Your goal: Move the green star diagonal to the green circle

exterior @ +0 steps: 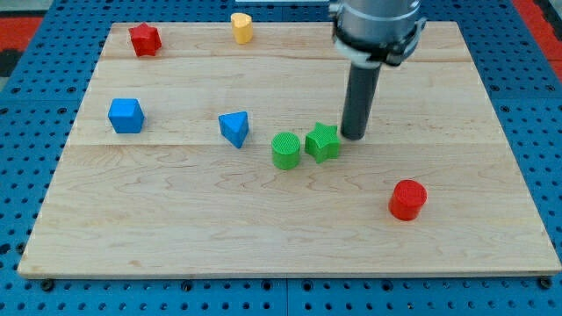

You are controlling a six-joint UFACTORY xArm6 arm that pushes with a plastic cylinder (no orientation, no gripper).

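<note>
A red cylinder point(407, 199) sits alone at the lower right of the wooden board point(263, 237). At centre frame, the green star point(322, 142) rests close to the green circle point(285, 150) on its left, the 2 nearly level. The arm carries no claw to open or close, only a rod whose tip point(353, 137) stands just right of the star. A clean shove likely needs a slanted line, not a push into the circle. Beyond lie a blue triangle point(234, 128), blue cube point(126, 115), red star point(145, 39) and yellow block point(241, 27).
</note>
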